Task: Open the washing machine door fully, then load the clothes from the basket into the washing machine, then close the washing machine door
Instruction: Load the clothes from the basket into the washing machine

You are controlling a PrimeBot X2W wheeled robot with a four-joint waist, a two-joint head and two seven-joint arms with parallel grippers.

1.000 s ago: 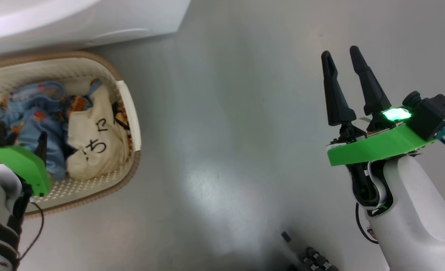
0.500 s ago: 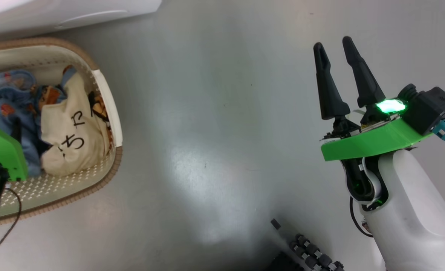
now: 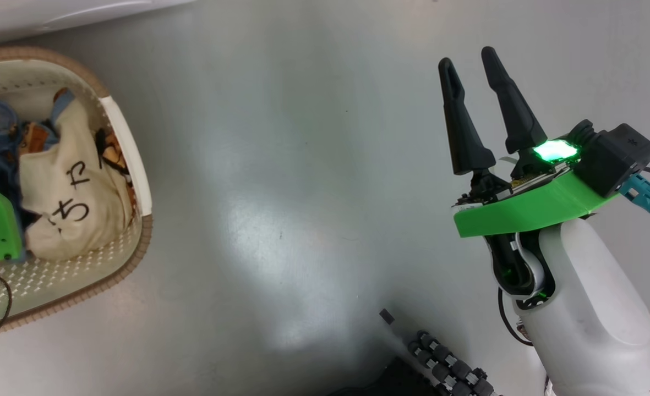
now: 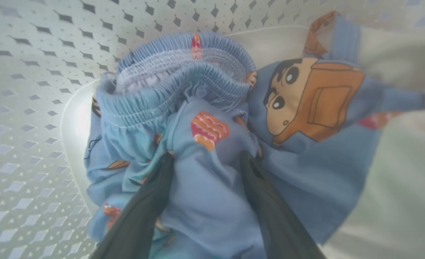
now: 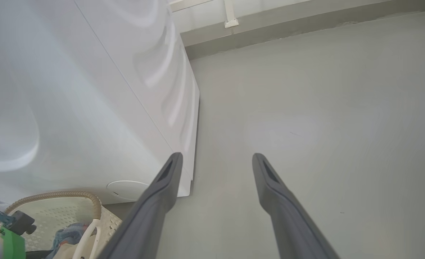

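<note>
**Left gripper.** The left gripper (image 4: 207, 154) stands spread inside the basket (image 3: 44, 280). Its two dark fingers (image 4: 144, 208) press down into the light blue garment (image 4: 205, 194), and a fold of that cloth bulges up between them. The jaws have not pinched the fold.

**Light blue garment.** This is soft, crumpled fabric. A gathered elastic waistband (image 4: 176, 68) arches just beyond the fingertips. Small orange and red prints are scattered over the cloth. A cartoon face (image 4: 306, 97) with black hair and an orange-brown patch lies to the right of the fingers in the left wrist view.

**Cream garment.** The cream garment (image 3: 66, 187) lies touching the blue one, on the side nearest the basket's white handle (image 3: 129, 159). It carries large black characters and orange-brown prints at its upper edge.

**Basket.** It is cream plastic with perforated walls and floor and a brown woven-look rim. It rests on the grey floor (image 3: 302, 165), just in front of the washing machine (image 5: 90, 90), whose white side panel and lower corner show in the right wrist view.

**Right gripper.** The right gripper (image 3: 468, 58) is held above bare floor, well apart from the basket. Its fingers are spread with nothing between them. A green light glows on its mount.
</note>
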